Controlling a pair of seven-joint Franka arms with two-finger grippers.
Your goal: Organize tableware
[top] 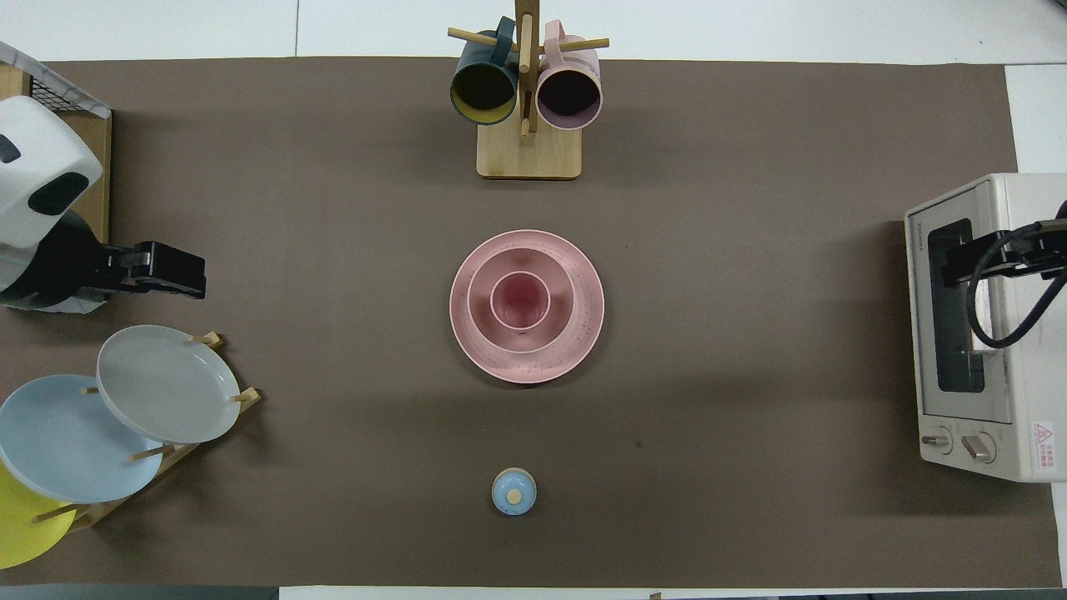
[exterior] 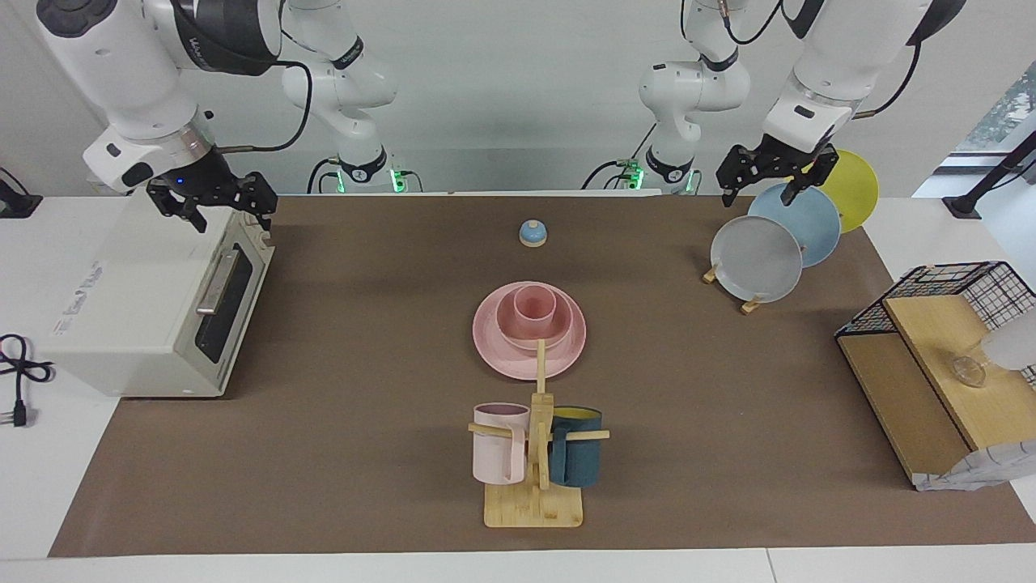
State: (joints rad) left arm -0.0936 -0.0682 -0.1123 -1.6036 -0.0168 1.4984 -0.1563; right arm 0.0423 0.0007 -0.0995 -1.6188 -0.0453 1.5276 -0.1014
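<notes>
- One pink plate (exterior: 494,350) lies in the middle of the table, with one pink bowl (exterior: 506,326) on it and one pink cup (exterior: 535,305) standing upright in the bowl; the stack is well apart from both grippers.
- The left gripper (exterior: 771,189) hangs beside three plates on a rack: one grey plate (exterior: 757,259), one blue plate (exterior: 801,219), one yellow plate (exterior: 854,186). Its fingers are spread and hold nothing.
- The right gripper (exterior: 217,212) hangs over one toaster oven (exterior: 137,300) at the right arm's end of the table, fingers released and empty.
- Two mugs hang on one wooden stand (exterior: 534,502), farther from the robots than the stack: one pale pink mug (exterior: 498,445) and one dark teal mug (exterior: 576,457).
- One small blue knob (exterior: 532,233) sits between the two grippers, nearer to the robots than the stack.
</notes>
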